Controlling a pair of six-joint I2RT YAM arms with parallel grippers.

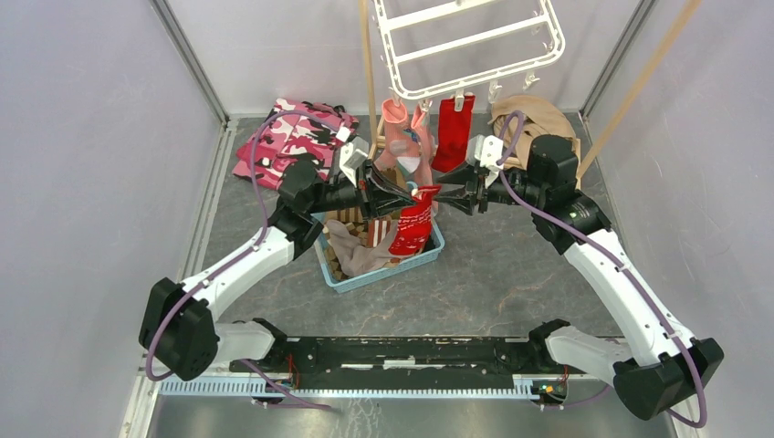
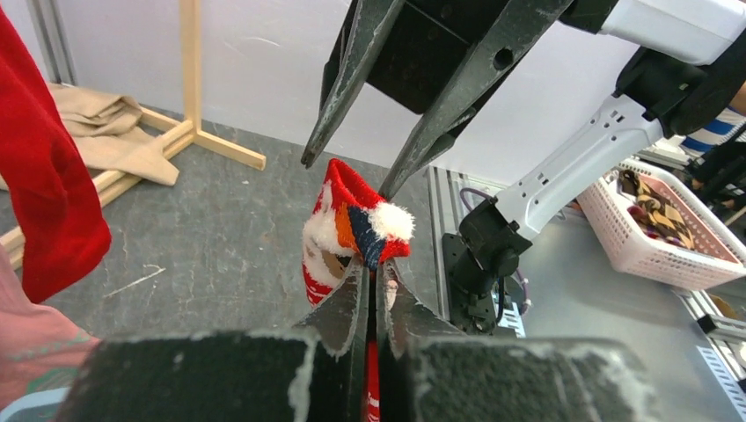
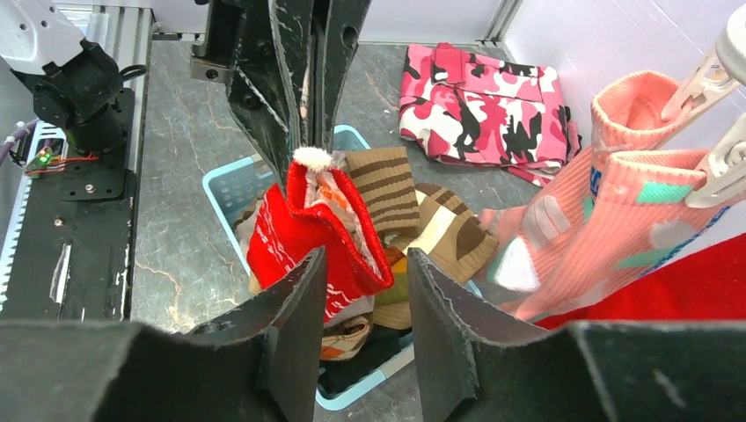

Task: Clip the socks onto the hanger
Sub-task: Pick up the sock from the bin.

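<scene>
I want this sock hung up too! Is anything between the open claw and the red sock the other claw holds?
Nothing visible. The right gripper has open fingers straddling the red sock, which the left gripper pinches above the basket.

— What is taken as the bearing surface?
— A dark grey, mottled table (image 1: 511, 274) is seen.
— What is laid directly on it?
— A pink camouflage garment (image 1: 292, 137) is spread at the far left, and a light blue basket (image 1: 360, 281) is set near the middle.
— And at the far right?
— A tan cloth (image 1: 538, 111) is heaped there, partly over the foot of a wooden stand (image 2: 220, 145)
</scene>
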